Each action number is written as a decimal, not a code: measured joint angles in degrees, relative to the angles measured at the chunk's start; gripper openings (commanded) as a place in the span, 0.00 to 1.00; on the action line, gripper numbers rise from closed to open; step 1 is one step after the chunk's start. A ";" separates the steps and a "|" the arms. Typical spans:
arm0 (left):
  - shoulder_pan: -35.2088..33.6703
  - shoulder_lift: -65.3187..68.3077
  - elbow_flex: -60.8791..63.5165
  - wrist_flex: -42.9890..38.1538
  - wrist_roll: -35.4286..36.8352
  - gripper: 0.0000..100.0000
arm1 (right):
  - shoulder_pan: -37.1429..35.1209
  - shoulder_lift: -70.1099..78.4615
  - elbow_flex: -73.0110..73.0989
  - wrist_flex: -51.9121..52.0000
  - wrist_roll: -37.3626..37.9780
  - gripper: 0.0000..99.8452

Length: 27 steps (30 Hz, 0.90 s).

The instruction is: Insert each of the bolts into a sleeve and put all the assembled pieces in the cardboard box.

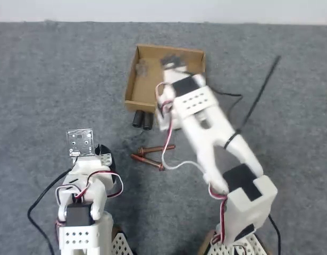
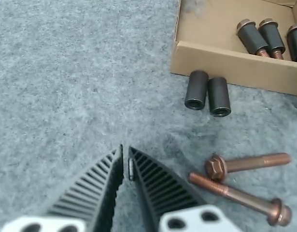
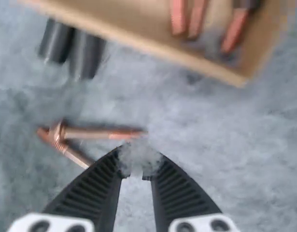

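Observation:
Two copper bolts (image 2: 247, 163) (image 2: 235, 197) lie crossed on the grey carpet, also seen as bolts (image 1: 152, 154) from above. Two black sleeves (image 2: 196, 89) (image 2: 219, 95) stand side by side against the outer wall of the cardboard box (image 2: 225, 60). Three assembled pieces (image 2: 254, 37) lie inside it. My left gripper (image 2: 125, 159) is shut and empty, on the carpet to the left of the bolts. My right gripper (image 3: 137, 162) is nearly shut, most likely on something thin, just off the bolt tips (image 3: 134, 131) and short of the box (image 3: 138, 43).
In the high view the right arm (image 1: 206, 127) reaches over the box's (image 1: 132, 79) near right corner and covers part of it. The left arm (image 1: 86, 180) stays low at the front left. A black cable (image 1: 259, 95) trails across the carpet at the right.

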 measured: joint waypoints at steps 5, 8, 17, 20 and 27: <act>0.00 0.00 0.00 0.00 0.00 0.01 | -2.99 -0.62 5.98 -8.97 0.00 0.02; 0.00 0.00 0.00 0.00 0.00 0.01 | -3.08 -0.62 8.88 -15.82 0.00 0.06; 0.00 0.00 0.00 0.00 0.00 0.01 | -3.08 -0.62 12.48 -27.16 0.00 0.13; 0.00 0.00 0.00 0.00 0.00 0.01 | -4.13 -0.62 12.48 -29.19 0.00 0.13; 0.00 0.00 0.00 0.00 0.00 0.01 | -6.24 2.64 12.48 -35.43 0.00 0.13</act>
